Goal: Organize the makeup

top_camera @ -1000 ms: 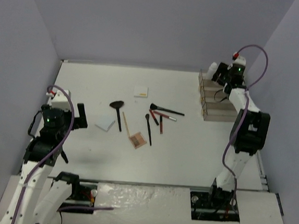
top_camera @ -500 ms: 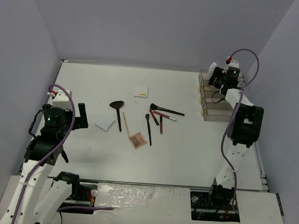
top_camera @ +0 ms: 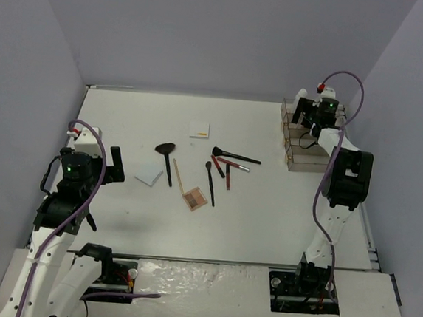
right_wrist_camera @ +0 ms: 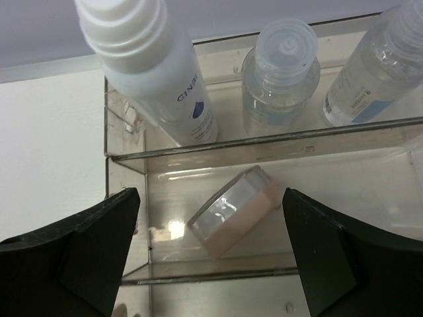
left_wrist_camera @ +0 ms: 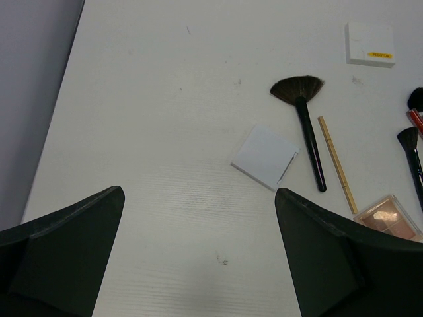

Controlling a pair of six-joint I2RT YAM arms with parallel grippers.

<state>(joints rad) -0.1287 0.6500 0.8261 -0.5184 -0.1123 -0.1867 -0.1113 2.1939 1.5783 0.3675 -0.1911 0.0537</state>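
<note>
My right gripper (right_wrist_camera: pixel 210 198) is open over the clear tiered organizer (right_wrist_camera: pixel 264 142); it also shows in the top view (top_camera: pixel 309 117). A rectangular pink compact (right_wrist_camera: pixel 234 221) lies tilted in the middle tier between my fingers, untouched. One white bottle and two clear ones stand in the tier behind. My left gripper (left_wrist_camera: pixel 198 198) is open and empty above bare table, near a white pad (left_wrist_camera: pixel 264 157). A fan brush (left_wrist_camera: pixel 305 125), tan pencil (left_wrist_camera: pixel 337 162), brown palette (left_wrist_camera: pixel 390 221) and second pad (left_wrist_camera: pixel 370 53) lie beyond.
In the top view the organizer (top_camera: pixel 302 140) stands at the back right by the wall. More black brushes and red pencils (top_camera: pixel 229 164) lie mid-table beside the palette (top_camera: pixel 195 197). Grey walls close in the table on three sides.
My right arm has come down, and its gripper has shifted a little left over the organizer. The left arm and the loose makeup have not moved.
</note>
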